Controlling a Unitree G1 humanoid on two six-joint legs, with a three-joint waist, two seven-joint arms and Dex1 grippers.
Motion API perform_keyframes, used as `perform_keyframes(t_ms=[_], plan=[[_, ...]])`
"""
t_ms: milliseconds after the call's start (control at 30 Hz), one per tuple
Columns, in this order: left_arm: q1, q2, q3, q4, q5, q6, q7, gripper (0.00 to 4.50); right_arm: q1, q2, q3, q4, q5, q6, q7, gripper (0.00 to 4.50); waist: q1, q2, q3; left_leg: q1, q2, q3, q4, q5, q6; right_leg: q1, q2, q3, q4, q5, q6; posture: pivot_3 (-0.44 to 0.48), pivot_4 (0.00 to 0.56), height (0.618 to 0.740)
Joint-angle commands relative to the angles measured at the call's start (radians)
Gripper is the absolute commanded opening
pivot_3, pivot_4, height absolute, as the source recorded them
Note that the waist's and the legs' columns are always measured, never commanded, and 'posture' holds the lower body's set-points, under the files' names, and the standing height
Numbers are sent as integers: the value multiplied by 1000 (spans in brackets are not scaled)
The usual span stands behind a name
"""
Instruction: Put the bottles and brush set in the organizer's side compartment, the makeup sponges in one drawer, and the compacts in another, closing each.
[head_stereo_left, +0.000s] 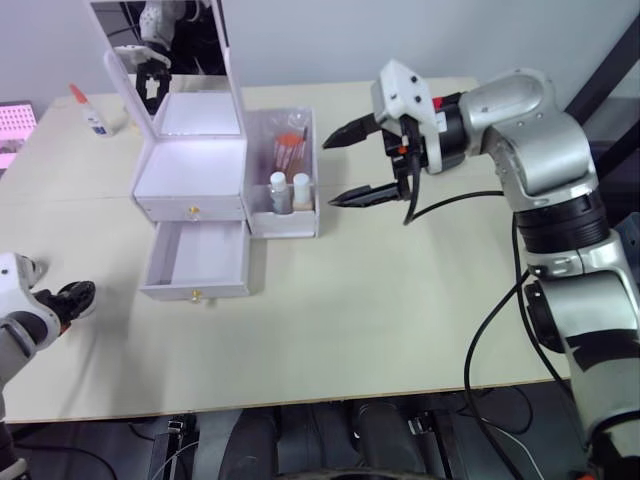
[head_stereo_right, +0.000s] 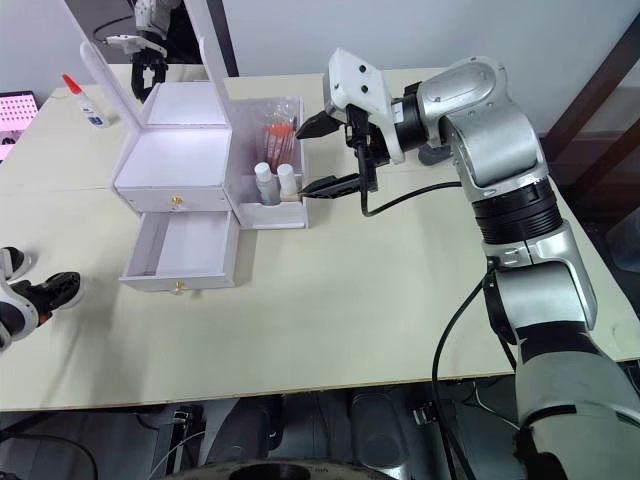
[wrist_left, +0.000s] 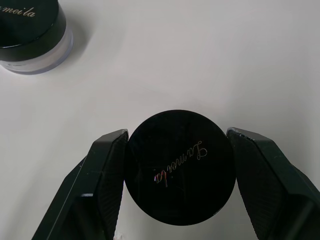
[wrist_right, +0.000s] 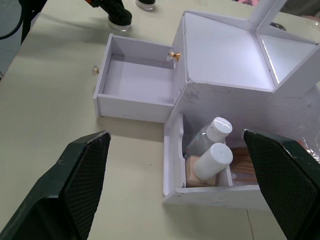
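The white organizer (head_stereo_left: 190, 175) stands with its mirror lid up, upper drawer shut and lower drawer (head_stereo_left: 198, 262) pulled out and empty. Its side compartment (head_stereo_left: 310, 215) holds two white-capped bottles (head_stereo_left: 290, 190) and the orange brush set (head_stereo_left: 290, 148) in a clear packet. My right gripper (head_stereo_left: 330, 172) hangs open just right of that compartment, holding nothing. Near the table's front left, my left gripper (wrist_left: 177, 145) is shut on a black round compact (wrist_left: 180, 175) resting on the table. A second compact (wrist_left: 30, 35) lies close by. The makeup sponges are out of view.
A small glue bottle with a red cap (head_stereo_left: 90, 110) stands at the back left, with a pink item (head_stereo_left: 15, 125) beyond it at the table's edge. A black cable (head_stereo_left: 480, 330) hangs from my right arm over the table's right side.
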Motion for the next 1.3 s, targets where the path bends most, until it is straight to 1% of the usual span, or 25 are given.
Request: perform_keyframes(t_ms=[33, 167, 333, 400, 467, 567, 700, 800, 1000, 1167, 1300], plan=[[-11, 9, 4, 4, 19, -2, -3, 2609, -25, -5, -31, -23, 4, -16, -7, 4500, 0, 0, 0, 0, 0, 0, 0, 0, 0, 0, 0, 0, 0, 0, 0, 0, 150, 740], [-49, 45, 25, -43, 3, 36, -6, 2609, -26, -7, -31, -23, 2, -14, -11, 4500, 0, 0, 0, 0, 0, 0, 0, 0, 0, 0, 0, 0, 0, 0, 0, 0, 150, 740], [-170, 89, 54, -168, -86, 173, -9, 2609, -21, -7, -31, -25, 6, -8, -14, 4500, 8, -1, 0, -1, 0, 0, 1, 0, 0, 0, 0, 0, 0, 0, 1, 0, 150, 740], [-231, 109, 27, -238, -147, 253, -28, 2609, -20, -4, -31, -22, 5, -7, -19, 4500, 10, -1, 0, -1, 0, 0, 1, 0, -1, 1, 0, 0, 0, 1, 1, 0, 150, 740], [-282, 126, -46, -323, -220, 343, -64, 2609, -17, -5, -32, -27, 7, -5, -20, 4500, 10, -1, 0, -1, 0, 0, 0, 1, -1, 1, 0, 0, -1, 1, 2, 0, 150, 740], [-310, 116, -138, -399, -272, 423, -87, 2609, -11, -5, -34, -36, 14, 3, -21, 4500, 11, -1, 0, -1, 0, 0, 0, 1, -1, 1, 0, 0, -1, 1, 2, 0, 150, 740], [-326, 52, -203, -401, -245, 430, -59, 2609, -3, -11, -40, -50, 15, 11, -31, 4500, 0, -1, 0, 0, 0, -1, 0, 1, -1, 1, 0, 0, 0, 1, 2, 0, 150, 740], [-323, 32, -222, -384, -215, 416, -47, 2609, 3, -16, -45, -61, 19, 22, -37, 4500, -2, -1, 0, 0, 0, -1, 0, 1, -1, 1, 1, 0, 0, 1, 2, 0, 150, 740], [-291, 45, -251, -371, -161, 402, -58, 2609, 14, -28, -48, -76, 18, 34, -48, 4500, 0, -1, 0, 0, 0, -1, 0, 1, -1, 1, 0, 0, 0, 1, 2, 0, 150, 740], [-244, 84, -270, -360, -114, 364, -83, 2609, 14, -23, -50, -82, 20, 38, -60, 4500, -2, -1, 0, 0, 0, -1, 0, 1, -1, 1, 0, 0, 0, 1, 2, 0, 150, 740], [-254, 72, -269, -357, -99, 354, -88, 2609, 10, -22, -53, -70, 18, 33, -66, 4500, 0, -1, 0, 0, 0, -1, 0, 1, -1, 1, 0, 0, 0, 1, 2, 0, 150, 740]])
